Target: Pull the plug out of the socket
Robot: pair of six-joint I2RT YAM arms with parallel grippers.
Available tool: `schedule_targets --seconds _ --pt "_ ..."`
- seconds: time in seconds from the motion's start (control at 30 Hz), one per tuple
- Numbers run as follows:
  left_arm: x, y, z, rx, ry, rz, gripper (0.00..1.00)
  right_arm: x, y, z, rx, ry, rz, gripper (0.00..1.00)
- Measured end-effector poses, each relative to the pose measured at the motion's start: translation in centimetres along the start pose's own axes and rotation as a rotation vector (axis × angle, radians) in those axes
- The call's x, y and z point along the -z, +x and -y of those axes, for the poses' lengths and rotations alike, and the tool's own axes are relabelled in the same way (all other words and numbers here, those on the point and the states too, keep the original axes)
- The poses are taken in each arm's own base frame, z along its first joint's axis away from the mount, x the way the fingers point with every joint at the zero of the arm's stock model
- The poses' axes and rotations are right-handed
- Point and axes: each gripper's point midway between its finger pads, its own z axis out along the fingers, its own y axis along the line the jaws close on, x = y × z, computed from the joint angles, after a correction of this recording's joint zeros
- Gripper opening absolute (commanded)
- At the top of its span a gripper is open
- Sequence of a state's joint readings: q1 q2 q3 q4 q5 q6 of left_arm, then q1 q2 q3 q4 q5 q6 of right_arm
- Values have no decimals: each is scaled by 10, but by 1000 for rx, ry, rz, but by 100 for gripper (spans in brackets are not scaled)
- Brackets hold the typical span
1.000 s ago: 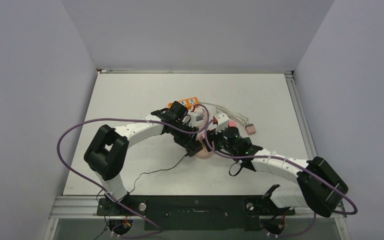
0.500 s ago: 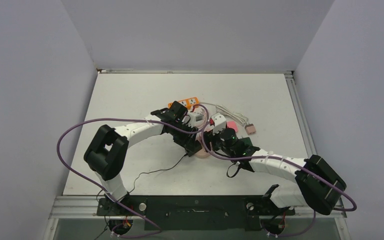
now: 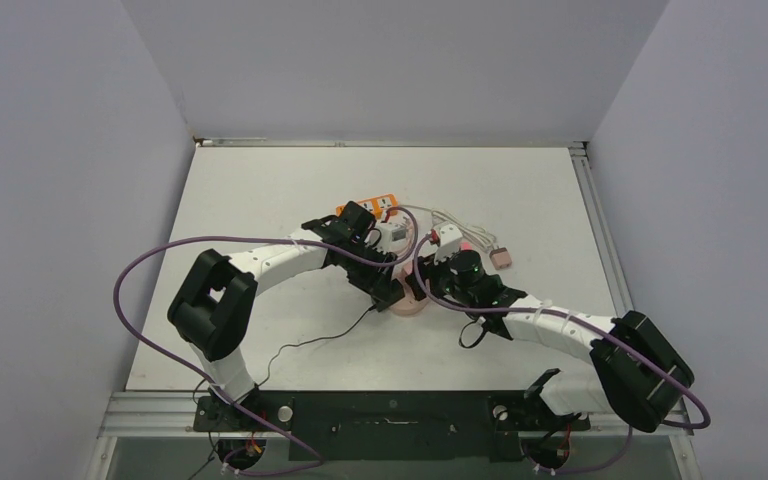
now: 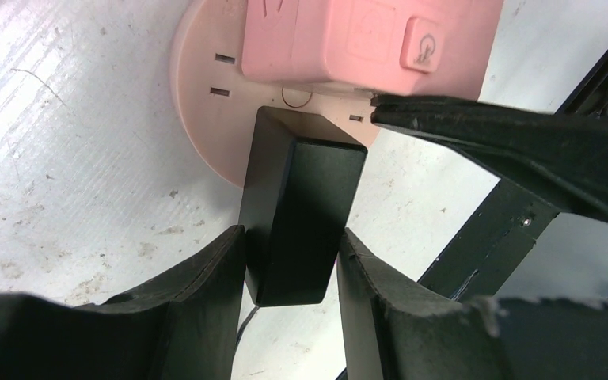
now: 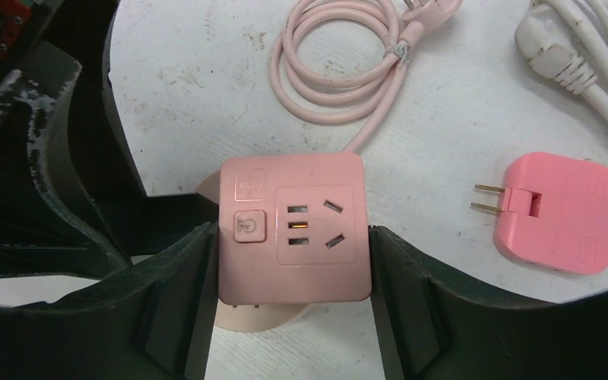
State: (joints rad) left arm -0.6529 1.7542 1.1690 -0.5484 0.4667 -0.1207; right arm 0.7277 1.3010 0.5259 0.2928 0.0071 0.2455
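The pink socket (image 5: 317, 198) is a cube with a button, standing on a round pink base (image 4: 206, 119). My right gripper (image 5: 291, 253) is shut on the cube's two sides. The black plug (image 4: 301, 214) is a rectangular block whose far end sits against the round base. My left gripper (image 4: 291, 241) is shut on the plug's near end, one finger on each side. In the top view both grippers meet at the socket (image 3: 406, 300) in the middle of the table, the left gripper (image 3: 385, 285) just left of the right gripper (image 3: 430, 282).
A loose pink adapter (image 5: 558, 214) with two prongs lies right of the socket. The socket's coiled pink cable (image 5: 332, 71) and a white cable (image 5: 586, 55) lie beyond it. An orange power strip (image 3: 370, 207) and a white block (image 3: 396, 233) sit behind. A thin black cord (image 3: 310, 342) trails toward the near edge.
The right arm's wrist drifted a little left, then back right and forward. Both grips look unchanged and the socket has barely moved.
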Motion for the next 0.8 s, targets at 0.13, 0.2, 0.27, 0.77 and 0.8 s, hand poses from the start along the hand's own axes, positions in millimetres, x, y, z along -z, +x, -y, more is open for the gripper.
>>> schedule_targets --seconds 0.13,0.2,0.27,0.77,0.8 --pt "0 -4 1 -4 1 12 0 1 3 6 -68 -37 -9 5" --pt "0 -5 1 -5 1 15 0 1 2 6 -70 -38 -7 5" --pt "0 -5 1 -5 0 13 0 2 3 1 -45 -29 -4 5" --pt "3 11 3 14 11 -46 0 13 5 -24 197 114 45 5" --pt "3 11 4 14 12 -46 0 14 5 -24 197 116 45 5"
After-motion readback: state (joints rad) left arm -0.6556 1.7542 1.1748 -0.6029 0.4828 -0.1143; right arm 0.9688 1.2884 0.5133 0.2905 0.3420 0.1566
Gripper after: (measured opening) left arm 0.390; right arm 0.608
